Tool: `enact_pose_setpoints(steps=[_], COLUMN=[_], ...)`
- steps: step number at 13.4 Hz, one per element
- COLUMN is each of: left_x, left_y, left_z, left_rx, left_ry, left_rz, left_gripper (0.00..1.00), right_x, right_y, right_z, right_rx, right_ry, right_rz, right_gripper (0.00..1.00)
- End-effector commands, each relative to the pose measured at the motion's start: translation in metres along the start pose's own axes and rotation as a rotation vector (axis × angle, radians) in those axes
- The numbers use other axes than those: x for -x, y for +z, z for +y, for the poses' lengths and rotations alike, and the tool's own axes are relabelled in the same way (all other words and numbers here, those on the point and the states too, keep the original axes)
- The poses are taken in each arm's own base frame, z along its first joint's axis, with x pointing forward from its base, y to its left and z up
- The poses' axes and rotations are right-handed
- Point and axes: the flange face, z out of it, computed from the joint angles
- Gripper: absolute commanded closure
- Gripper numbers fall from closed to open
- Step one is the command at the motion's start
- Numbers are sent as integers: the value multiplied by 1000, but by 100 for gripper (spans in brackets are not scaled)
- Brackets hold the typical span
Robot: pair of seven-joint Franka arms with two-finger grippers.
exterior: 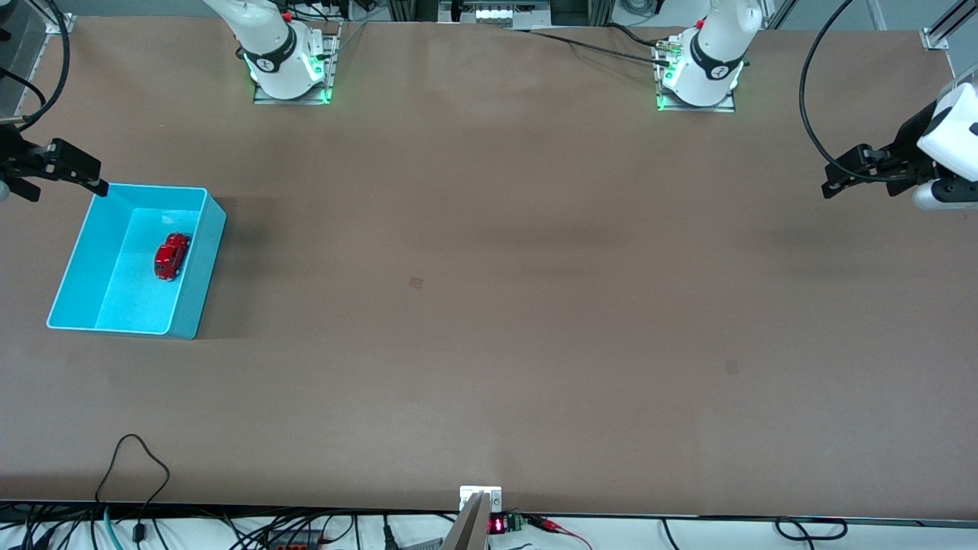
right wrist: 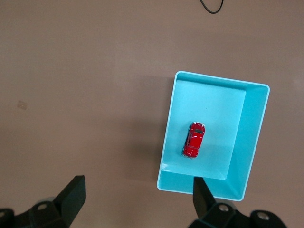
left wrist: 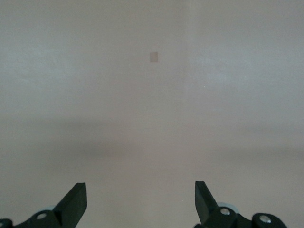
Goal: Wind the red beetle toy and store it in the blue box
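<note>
The red beetle toy [exterior: 171, 256] lies on the floor of the blue box [exterior: 80, 260], which stands toward the right arm's end of the table. In the right wrist view the toy [right wrist: 193, 139] sits in the middle of the box [right wrist: 251, 137]. My right gripper [exterior: 69, 191] is open and empty, up in the air over the table beside the box's corner that lies farthest from the front camera; it also shows in the right wrist view [right wrist: 140, 183]. My left gripper [exterior: 859, 191] is open and empty over the left arm's end of the table, over bare brown surface [left wrist: 140, 190].
The arm bases [exterior: 290, 72] [exterior: 699, 76] stand along the table's edge farthest from the front camera. Small dark patches mark the table top [exterior: 416, 282] [exterior: 732, 367]. A black cable loop [exterior: 134, 458] and a small mount [exterior: 480, 500] lie at the edge nearest that camera.
</note>
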Motion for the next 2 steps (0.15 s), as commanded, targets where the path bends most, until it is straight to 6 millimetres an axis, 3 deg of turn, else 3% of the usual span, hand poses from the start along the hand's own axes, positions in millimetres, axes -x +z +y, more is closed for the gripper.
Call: enact_pose_setpoints(steps=[1,2], left_x=[11,11], left_y=[-2,-2], left_z=[-4,-3], left_rx=[0,0], left_ry=[13,15], left_rz=[6,0], left_gripper=[0,0], right_x=[-1,-1], right_y=[-3,-3], right_z=[2,2], right_rx=[-20,-17], right_ry=[11,10], right_rz=[-9,-9], right_gripper=[0,0])
